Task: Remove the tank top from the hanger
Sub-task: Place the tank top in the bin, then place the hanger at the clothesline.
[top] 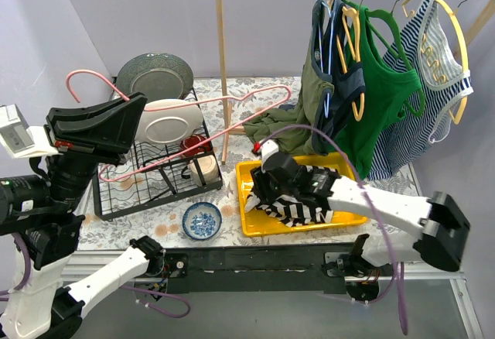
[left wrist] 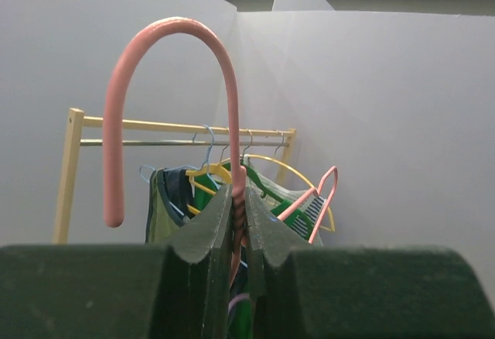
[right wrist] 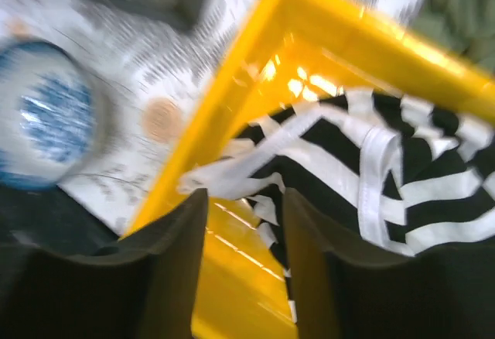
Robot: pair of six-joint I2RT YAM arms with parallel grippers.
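Where pale grey walls meet a floral-patterned tabletop [top: 247, 91], a wooden garment rack [top: 219, 45] carries several tops. The left gripper [left wrist: 240, 200] clamps one bare pink hanger [left wrist: 232, 122]. The striped black-and-white tank top [right wrist: 371, 176] lies crumpled in one glossy yellow tray [right wrist: 348, 14]. The right gripper [right wrist: 244, 207] is over it, fingers slightly parted and holding nothing. One black wire dish rack [top: 155, 188] holds two round plates [top: 166, 126].

The left pincer [top: 138, 105] is gripping a pink hanger [top: 91, 71] above the dish rack [top: 155, 192] at the left side of the bench [top: 116, 231]. The right pincer [top: 257, 190] is hanging low over a striped tank top [top: 305, 203] that is lying crumpled in a yellow tray [top: 251, 220] near the front edge.
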